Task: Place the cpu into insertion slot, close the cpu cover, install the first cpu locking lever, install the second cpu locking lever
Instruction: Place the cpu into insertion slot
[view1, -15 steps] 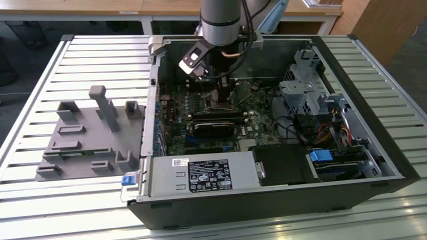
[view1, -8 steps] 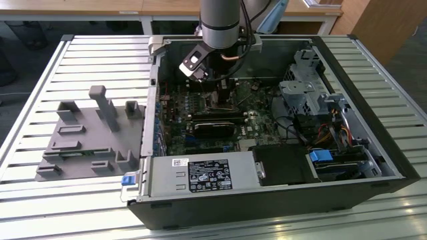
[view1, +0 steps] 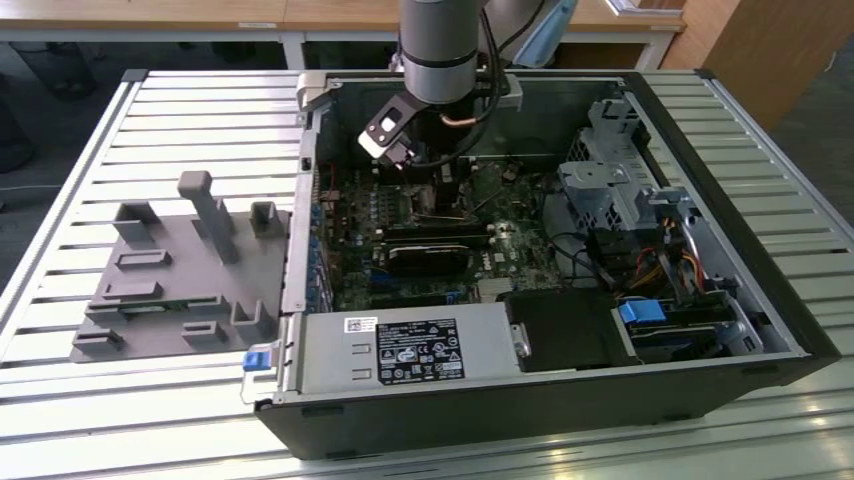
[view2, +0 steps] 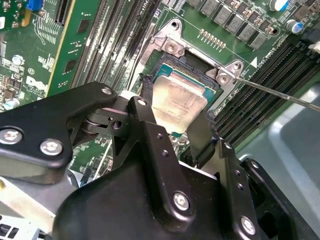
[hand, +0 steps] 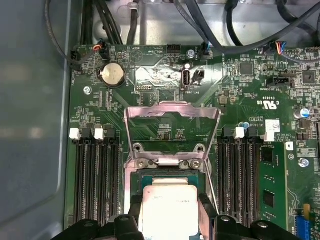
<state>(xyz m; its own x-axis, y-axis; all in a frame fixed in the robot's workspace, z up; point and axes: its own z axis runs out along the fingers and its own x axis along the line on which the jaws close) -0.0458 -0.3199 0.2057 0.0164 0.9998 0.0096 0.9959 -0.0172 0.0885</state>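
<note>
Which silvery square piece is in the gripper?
The cpu, the solid dull-topped chip clamped in the gripper; the windowed cpu cover stands raised open, untouched.

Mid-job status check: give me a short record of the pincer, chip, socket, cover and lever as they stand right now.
pincer: shut on the chip, a finger on each of two opposite edges
chip: silver top facing up, directly over the socket; cannot tell if it is fully seated
socket: on the green board, between the rows of memory slots
cover: swung up and open, not over the chip
lever: thin rod angling out from the socket corner, not holding the cover down
</note>
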